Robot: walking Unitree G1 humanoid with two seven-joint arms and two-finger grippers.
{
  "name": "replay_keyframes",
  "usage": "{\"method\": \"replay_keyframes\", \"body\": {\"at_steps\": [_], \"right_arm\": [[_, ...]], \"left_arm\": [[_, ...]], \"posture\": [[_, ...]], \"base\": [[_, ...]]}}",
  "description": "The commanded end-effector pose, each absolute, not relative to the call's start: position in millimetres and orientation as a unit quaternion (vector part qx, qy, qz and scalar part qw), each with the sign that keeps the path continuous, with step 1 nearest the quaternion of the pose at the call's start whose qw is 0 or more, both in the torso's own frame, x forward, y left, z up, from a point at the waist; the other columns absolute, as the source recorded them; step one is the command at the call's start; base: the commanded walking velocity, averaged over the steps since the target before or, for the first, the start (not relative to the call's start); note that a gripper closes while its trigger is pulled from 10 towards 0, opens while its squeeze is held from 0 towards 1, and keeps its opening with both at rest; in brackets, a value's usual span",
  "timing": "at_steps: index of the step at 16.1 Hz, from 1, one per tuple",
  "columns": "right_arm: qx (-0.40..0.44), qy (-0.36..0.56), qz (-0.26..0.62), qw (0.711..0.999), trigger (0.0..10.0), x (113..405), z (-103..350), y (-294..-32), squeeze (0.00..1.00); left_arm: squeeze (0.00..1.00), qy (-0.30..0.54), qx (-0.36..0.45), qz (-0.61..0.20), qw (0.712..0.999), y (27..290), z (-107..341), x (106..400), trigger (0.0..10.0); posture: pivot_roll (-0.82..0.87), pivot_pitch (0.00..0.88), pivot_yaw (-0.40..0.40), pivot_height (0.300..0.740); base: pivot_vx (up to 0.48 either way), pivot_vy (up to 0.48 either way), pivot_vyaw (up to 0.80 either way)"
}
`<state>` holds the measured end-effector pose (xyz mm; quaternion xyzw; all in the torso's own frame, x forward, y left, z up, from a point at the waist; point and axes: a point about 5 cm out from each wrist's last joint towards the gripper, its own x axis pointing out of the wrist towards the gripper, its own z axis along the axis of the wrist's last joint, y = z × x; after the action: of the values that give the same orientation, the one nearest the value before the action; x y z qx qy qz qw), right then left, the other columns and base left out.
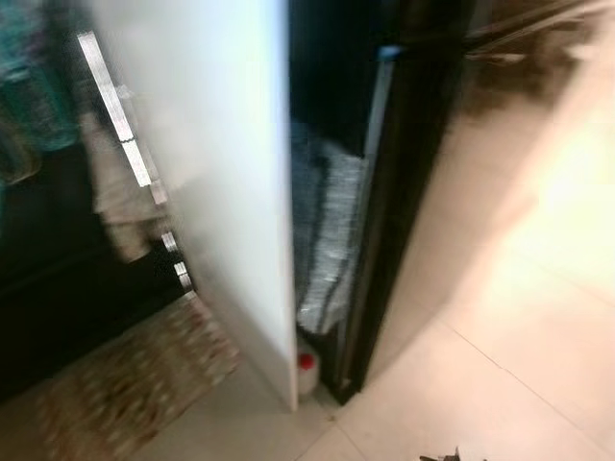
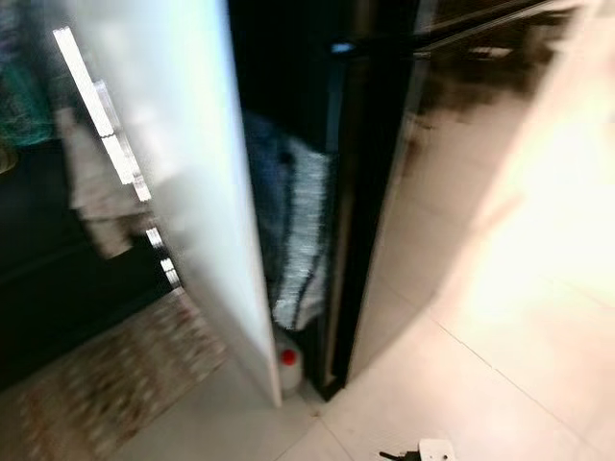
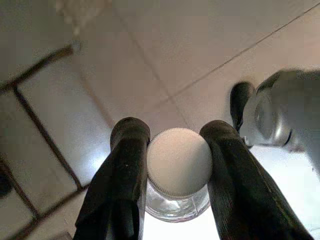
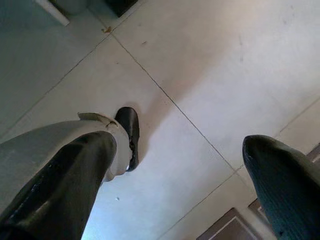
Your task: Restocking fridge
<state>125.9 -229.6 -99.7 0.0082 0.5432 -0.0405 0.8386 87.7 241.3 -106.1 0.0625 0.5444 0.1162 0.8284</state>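
Jar (image 3: 179,172) with a white lid pinched between the left gripper's (image 3: 175,165) two black fingers, above the pale tiled floor (image 3: 200,45).
Right gripper (image 4: 180,170) hangs with fingers spread over the same tiles. Ahead, blurred, a white panel stands beside the dark fridge's edge (image 1: 384,221), a small red-capped bottle (image 1: 307,371) at its foot and a patterned rug (image 1: 125,384) to the left.

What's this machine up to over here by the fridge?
It is restocking the fridge. Its left pincer is shut on a clear jar with a white lid, carried over the tiled floor. The right pincer hangs open. Ahead, a white panel stands beside the dark fridge, with a small red-capped bottle on the floor at its foot.
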Motion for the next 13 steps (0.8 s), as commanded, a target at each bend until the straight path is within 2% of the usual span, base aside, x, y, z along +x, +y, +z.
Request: {"method": "replay_keyframes", "body": {"at_steps": [1,11,13], "right_arm": [[0.015,0.536,-0.05,0.842,10.0,128.7,-98.9,-229.3,0.0],[0.011,0.537,-0.052,0.842,10.0,125.4,-99.3,-231.6,0.0],[0.01,0.539,-0.053,0.841,10.0,123.7,-99.6,-232.4,0.0]], "left_arm": [[0.0,0.552,0.077,0.103,0.824,242.8,-106.7,83.4,10.0],[0.0,0.561,0.1,0.067,0.819,238.3,-108.3,81.6,10.0],[0.0,0.571,0.111,0.056,0.812,237.4,-109.2,79.4,10.0]], "posture": [[-0.02,0.0,0.03,0.74],[-0.03,0.0,0.028,0.74],[-0.03,0.0,0.019,0.74]], "base": [[0.0,0.0,-0.62],[0.0,0.0,-0.61],[0.0,-0.334,-0.62]]}}
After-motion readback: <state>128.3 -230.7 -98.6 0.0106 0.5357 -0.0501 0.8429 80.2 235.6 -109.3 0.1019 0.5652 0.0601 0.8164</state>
